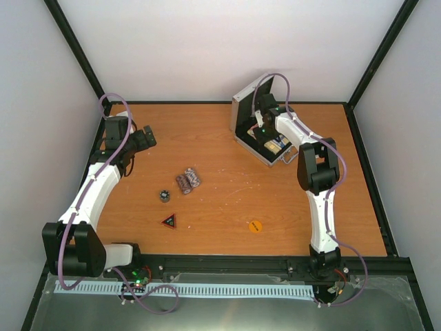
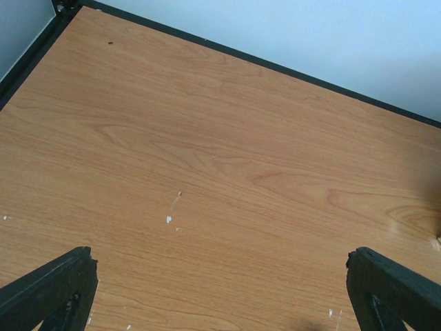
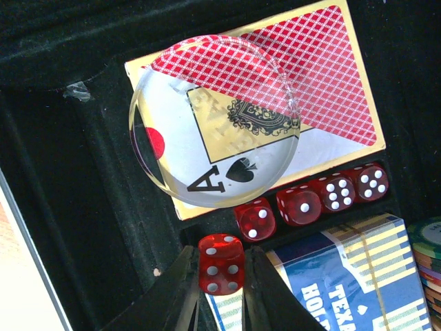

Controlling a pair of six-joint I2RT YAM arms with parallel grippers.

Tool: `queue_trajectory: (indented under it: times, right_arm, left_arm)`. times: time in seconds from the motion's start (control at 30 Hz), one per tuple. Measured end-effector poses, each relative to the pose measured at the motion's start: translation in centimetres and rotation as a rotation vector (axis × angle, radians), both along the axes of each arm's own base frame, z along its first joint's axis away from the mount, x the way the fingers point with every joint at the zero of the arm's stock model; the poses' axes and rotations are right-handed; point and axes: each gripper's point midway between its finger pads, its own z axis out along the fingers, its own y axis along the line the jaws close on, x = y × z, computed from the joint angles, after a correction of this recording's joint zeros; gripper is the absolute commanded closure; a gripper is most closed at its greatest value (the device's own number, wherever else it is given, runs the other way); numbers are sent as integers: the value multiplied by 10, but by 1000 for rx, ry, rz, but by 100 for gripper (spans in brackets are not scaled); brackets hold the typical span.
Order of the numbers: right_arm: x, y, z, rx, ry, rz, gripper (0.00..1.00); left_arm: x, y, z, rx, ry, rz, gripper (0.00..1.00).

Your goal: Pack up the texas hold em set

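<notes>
The silver case [image 1: 249,103] stands open at the back right of the table, and my right gripper [image 1: 264,131] reaches into it. In the right wrist view my right gripper [image 3: 220,255] is shut on a small red die [image 3: 222,272], just above the blue-yellow card deck [image 3: 344,276]. Several more red dice [image 3: 313,200] lie in a slot of the black lining. A clear round disc [image 3: 215,121] rests on a red-backed deck [image 3: 310,76]. Striped chip stacks [image 1: 187,180], a dark triangle [image 1: 169,221] and an orange disc [image 1: 255,225] lie on the table. My left gripper [image 1: 146,138] is open.
A small dark round piece [image 1: 165,196] lies left of the chip stacks. Chips [image 3: 427,255] sit in the case at the right edge of the right wrist view. My left gripper [image 2: 220,258] hangs over bare wood near the table's black back edge [image 2: 275,65].
</notes>
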Motion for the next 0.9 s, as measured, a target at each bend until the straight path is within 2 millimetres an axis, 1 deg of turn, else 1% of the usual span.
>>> queue_trajectory:
  times: [0.1,0.2,0.43,0.67,0.77,0.9]
  right_arm:
    - [0,0,0,0,1,1,71]
    - [0,0,-1,-1,2,0,67]
    - [1,0,-2,-2,0,-3,65]
    - [2,-5,-2,-25,-8,-17,64]
    - [2,-5,-3,-27,-7,-20,61]
    - [2,-6,-10,-27,-10,-28,57]
  left_arm:
    - [0,0,0,0,0,0,0]
    - [0,0,0,0,-1,0,0]
    - [0,0,1,0,-3,0,0]
    - [0,0,1,0,-3,0,0]
    - [0,0,1,0,-3,0,0]
    - [0,0,1,0,-3,0,0]
